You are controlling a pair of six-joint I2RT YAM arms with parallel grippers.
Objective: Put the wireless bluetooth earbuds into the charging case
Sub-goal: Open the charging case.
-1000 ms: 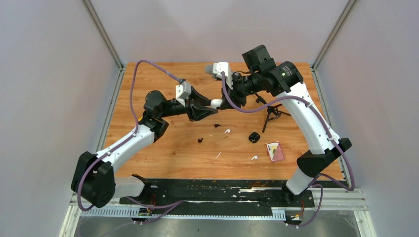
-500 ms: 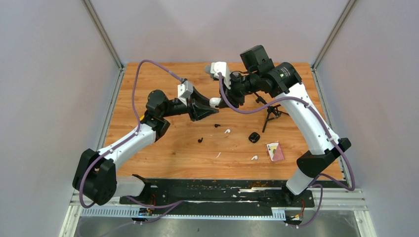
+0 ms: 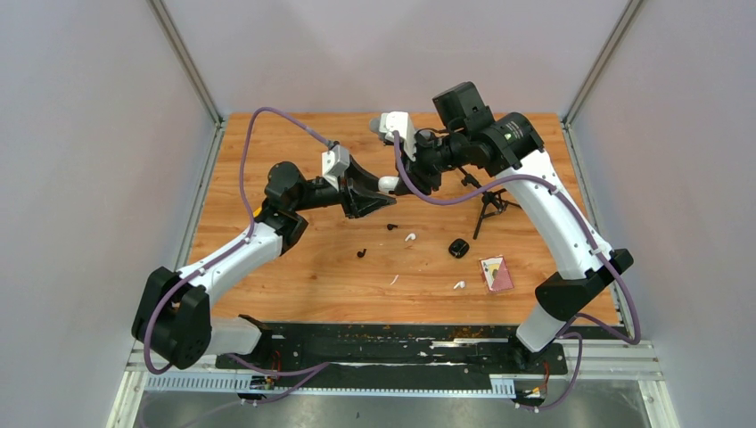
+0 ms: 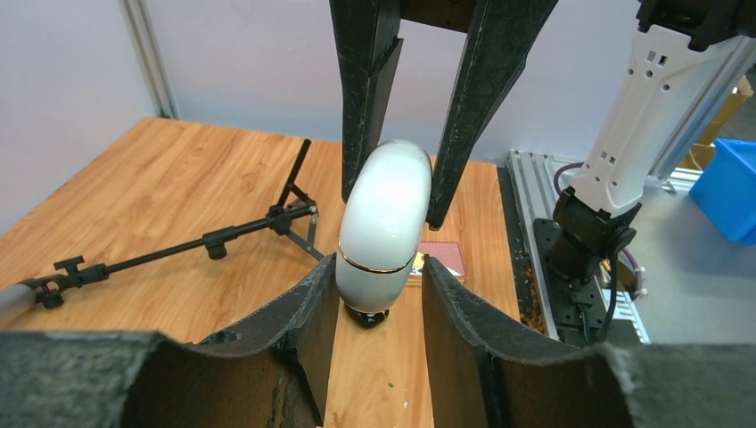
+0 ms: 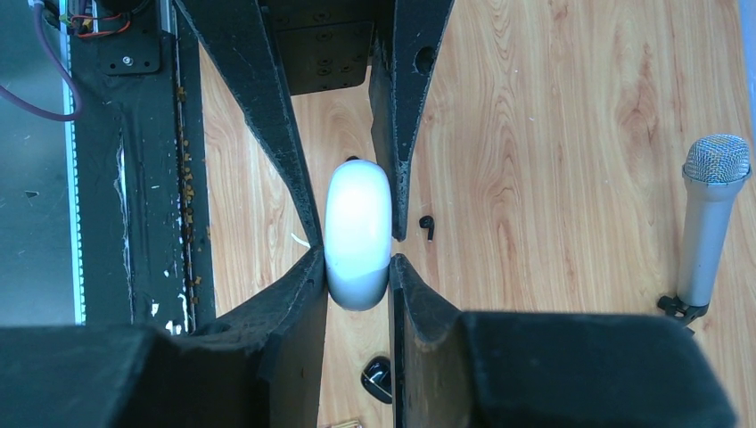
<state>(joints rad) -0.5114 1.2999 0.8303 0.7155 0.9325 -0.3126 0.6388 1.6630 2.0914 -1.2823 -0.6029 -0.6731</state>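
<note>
Mid-table (image 3: 303,281), left end effector (image 4: 379,278) open around case, right end effector (image 5: 355,267) grips it (image 4: 385,209).

The charging case (image 4: 383,223) is off the table (image 3: 294,290), over its back middle, pinched by the right gripper (image 5: 355,263) from the right, the left gripper still open around it from the left. On the table in front of it lie the first earbud (image 3: 392,226) and, just right, the second earbud (image 3: 410,237). The third earbud (image 3: 361,253) lies left and nearer. The second case (image 3: 458,248) sits right of the pair, the tripod (image 3: 488,203) behind it. The fourth earbud (image 3: 459,285) lies near the front, just left of the box (image 3: 497,273).
</note>
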